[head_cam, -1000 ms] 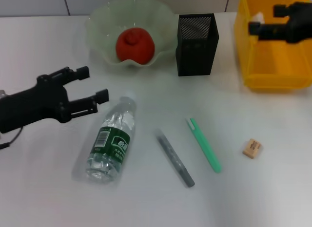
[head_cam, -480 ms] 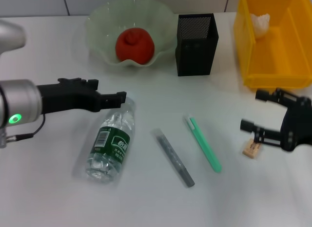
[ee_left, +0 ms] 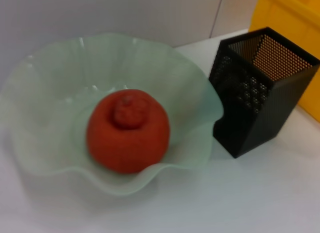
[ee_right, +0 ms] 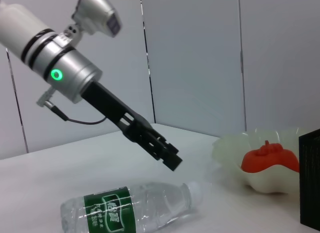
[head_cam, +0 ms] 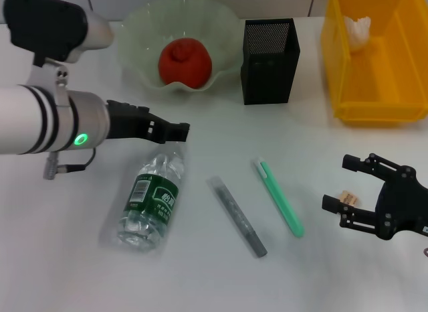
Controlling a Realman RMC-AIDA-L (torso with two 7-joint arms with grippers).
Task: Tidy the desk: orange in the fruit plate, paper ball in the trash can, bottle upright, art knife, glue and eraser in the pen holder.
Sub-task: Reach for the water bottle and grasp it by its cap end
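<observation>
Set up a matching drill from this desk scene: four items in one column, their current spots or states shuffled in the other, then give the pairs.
Items:
1. orange
2. paper ball
3. bottle
4. eraser

Places or states:
A. lying on its side on the desk
B. in the fruit plate
C. on the desk below the right tool's open fingers
D. in the trash can

Pairs: 1-B, 2-D, 3-A, 4-C

Beside the black perforated-metal pen holder [head_cam: 269, 60], the fruit plate [head_cam: 137, 44] looks like translucent, frosted pale-green plastic, holding an orange [head_cam: 184, 61] with matt, lumpy skin. In front of the fruit plate, the bottle [head_cam: 151, 201] is clear, glossy plastic on the smooth white desk [head_cam: 200, 278].
</observation>
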